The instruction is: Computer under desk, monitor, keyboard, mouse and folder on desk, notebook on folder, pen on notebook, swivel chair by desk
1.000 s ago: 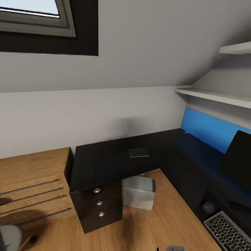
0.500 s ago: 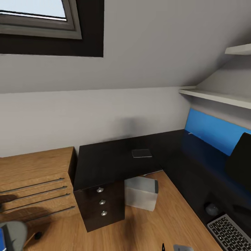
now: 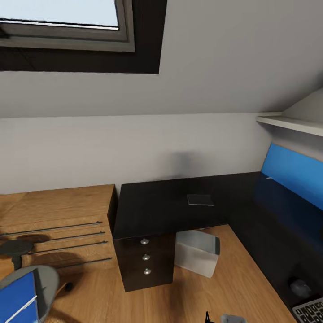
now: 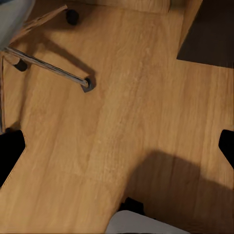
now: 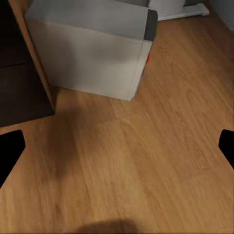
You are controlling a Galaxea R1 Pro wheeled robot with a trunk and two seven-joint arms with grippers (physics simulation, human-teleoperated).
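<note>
Below, computer (image 5: 90, 46) on floor ahead of right fingers (image 5: 9, 151), spread, empty; left fingers (image 4: 9, 151) spread too.

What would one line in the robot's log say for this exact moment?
computer: on floor, partly under desk | mouse, keyboard: on desk | swivel chair: apart from desk | both claws: open, empty

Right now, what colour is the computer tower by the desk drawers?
Light grey, seen best in the right wrist view: the computer.

Even, soft daylight; faint shadows on floor (image 4: 161, 180); sharp renders.
</note>
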